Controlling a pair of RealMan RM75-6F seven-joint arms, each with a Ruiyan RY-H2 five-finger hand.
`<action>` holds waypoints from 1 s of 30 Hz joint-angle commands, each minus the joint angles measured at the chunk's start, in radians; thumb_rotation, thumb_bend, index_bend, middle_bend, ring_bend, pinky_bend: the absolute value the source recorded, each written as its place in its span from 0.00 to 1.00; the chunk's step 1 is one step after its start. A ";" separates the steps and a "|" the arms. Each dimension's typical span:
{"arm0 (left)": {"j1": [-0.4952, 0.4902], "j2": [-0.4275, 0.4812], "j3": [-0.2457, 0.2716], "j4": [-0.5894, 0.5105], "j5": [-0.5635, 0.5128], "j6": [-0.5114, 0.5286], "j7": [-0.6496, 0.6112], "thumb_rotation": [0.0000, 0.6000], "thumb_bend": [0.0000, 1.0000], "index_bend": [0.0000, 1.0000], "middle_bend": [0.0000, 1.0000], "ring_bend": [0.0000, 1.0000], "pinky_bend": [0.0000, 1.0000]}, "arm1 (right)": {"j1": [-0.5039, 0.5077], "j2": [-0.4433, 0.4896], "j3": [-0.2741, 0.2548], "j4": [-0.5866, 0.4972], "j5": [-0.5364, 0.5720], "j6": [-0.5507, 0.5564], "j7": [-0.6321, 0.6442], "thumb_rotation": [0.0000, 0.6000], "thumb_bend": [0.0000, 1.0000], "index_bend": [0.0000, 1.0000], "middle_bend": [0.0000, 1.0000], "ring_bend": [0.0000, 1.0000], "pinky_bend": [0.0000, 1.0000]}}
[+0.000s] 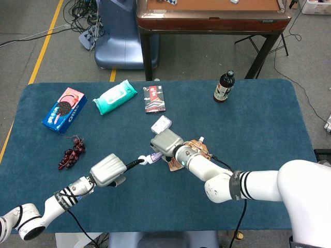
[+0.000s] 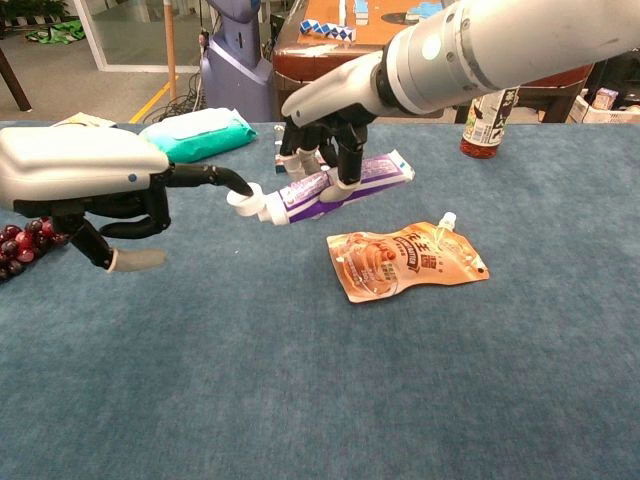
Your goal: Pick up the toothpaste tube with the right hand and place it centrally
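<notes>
The purple-and-white toothpaste tube [image 2: 330, 187] hangs tilted just above the blue tablecloth, its white cap [image 2: 245, 201] pointing left. My right hand [image 2: 325, 130] grips the tube from above, fingers wrapped round its body. In the head view the right hand [image 1: 165, 140] covers most of the tube [image 1: 155, 156] near the table's middle. My left hand [image 2: 80, 180] reaches in from the left with one finger stretched out, its tip touching the cap; it holds nothing. The head view shows the left hand [image 1: 107, 169] low and left of the tube.
An orange pouch [image 2: 405, 262] lies right of the tube. A dark bottle [image 1: 223, 87] stands at the back right. A green wipes pack [image 1: 115, 96], a black packet [image 1: 154, 98] and a small white box [image 1: 161, 124] lie behind. Cookie box [image 1: 63, 109] and grapes [image 1: 71, 153] are at left.
</notes>
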State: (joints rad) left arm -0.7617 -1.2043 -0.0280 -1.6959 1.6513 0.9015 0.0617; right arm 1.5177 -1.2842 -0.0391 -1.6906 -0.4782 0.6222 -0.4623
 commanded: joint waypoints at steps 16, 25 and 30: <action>-0.002 -0.007 0.007 0.010 -0.029 0.011 0.005 1.00 0.38 0.09 0.88 0.88 0.90 | -0.044 0.012 0.040 0.003 -0.061 0.008 0.072 1.00 0.96 0.95 0.85 0.72 0.52; 0.051 -0.004 -0.001 0.026 -0.072 0.095 -0.031 1.00 0.38 0.08 0.75 0.74 0.84 | -0.105 0.036 0.058 0.004 -0.097 0.004 0.146 1.00 0.96 0.95 0.85 0.72 0.54; 0.102 0.006 -0.015 0.025 -0.137 0.152 -0.109 1.00 0.38 0.06 0.54 0.55 0.75 | -0.174 0.046 0.103 -0.007 -0.149 0.005 0.248 1.00 0.96 0.95 0.85 0.72 0.56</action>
State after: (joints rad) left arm -0.6809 -1.2041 -0.0359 -1.6701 1.5394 1.0312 -0.0188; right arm 1.3776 -1.2439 0.0398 -1.6922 -0.5991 0.6272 -0.2593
